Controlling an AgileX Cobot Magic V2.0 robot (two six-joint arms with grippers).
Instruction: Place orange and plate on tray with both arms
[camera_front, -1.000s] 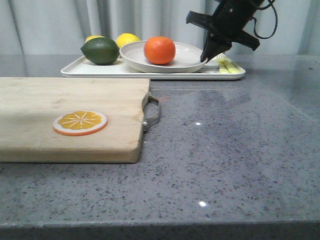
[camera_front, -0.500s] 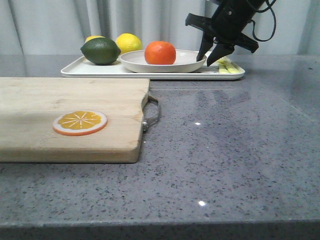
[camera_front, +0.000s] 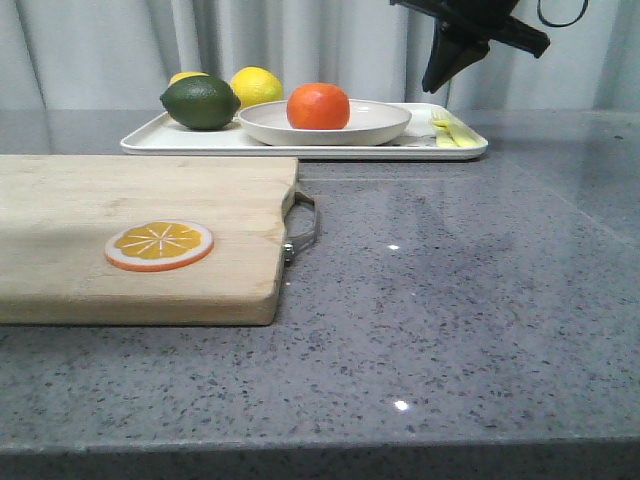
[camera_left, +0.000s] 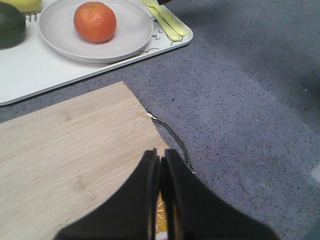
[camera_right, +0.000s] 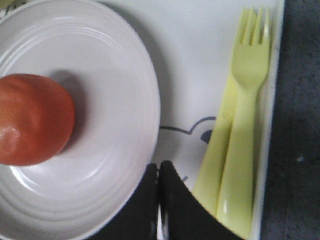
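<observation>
The orange (camera_front: 318, 106) (camera_left: 95, 21) (camera_right: 32, 120) rests inside the off-white plate (camera_front: 375, 122) (camera_left: 127, 42) (camera_right: 115, 75). The plate lies flat on the white tray (camera_front: 200, 140) (camera_left: 30, 75) (camera_right: 200, 60) at the back of the table. My right gripper (camera_front: 435, 85) (camera_right: 159, 167) hangs above the plate's right rim, shut with nothing in it and clear of the plate. My left gripper (camera_left: 161, 152) is shut and empty above the wooden board; the front view does not show it.
A dark green lime (camera_front: 200, 102) and a yellow lemon (camera_front: 255, 85) share the tray's left end. A yellow fork (camera_front: 455, 130) (camera_right: 245, 125) lies at its right end. The cutting board (camera_front: 140, 230) (camera_left: 60, 150), with an orange slice (camera_front: 159, 246) and a metal handle (camera_front: 305, 225), fills the near left.
The right gripper let go of the plate's rim, rose well above the tray and shut. The plate went from tilted to flat on the tray, orange still inside.
</observation>
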